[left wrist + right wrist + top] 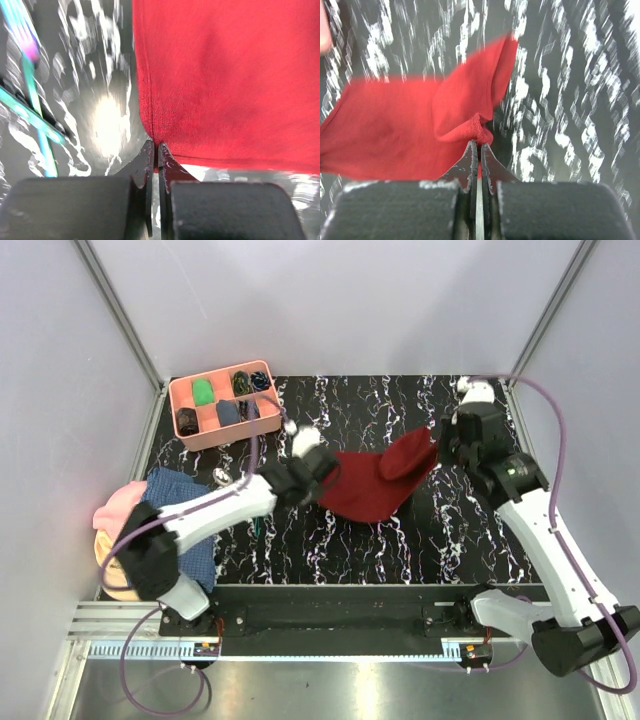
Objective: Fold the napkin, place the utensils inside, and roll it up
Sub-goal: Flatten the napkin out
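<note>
The dark red napkin [375,483] hangs spread between my two grippers above the black marbled table. My left gripper [318,472] is shut on the napkin's left corner [155,137]. My right gripper [443,443] is shut on the right corner [479,134], where the cloth bunches and folds over. Teal-green and purple utensils [31,107] lie on the table to the left of the left gripper, blurred in the left wrist view. In the top view a utensil [258,524] shows under the left arm and a silvery spoon [221,478] lies near the blue cloth.
A pink tray [190,395] with several small items in compartments stands at the back left. A blue checked cloth [183,490] and a pink cloth [118,510] lie at the left edge. Grey walls enclose the table.
</note>
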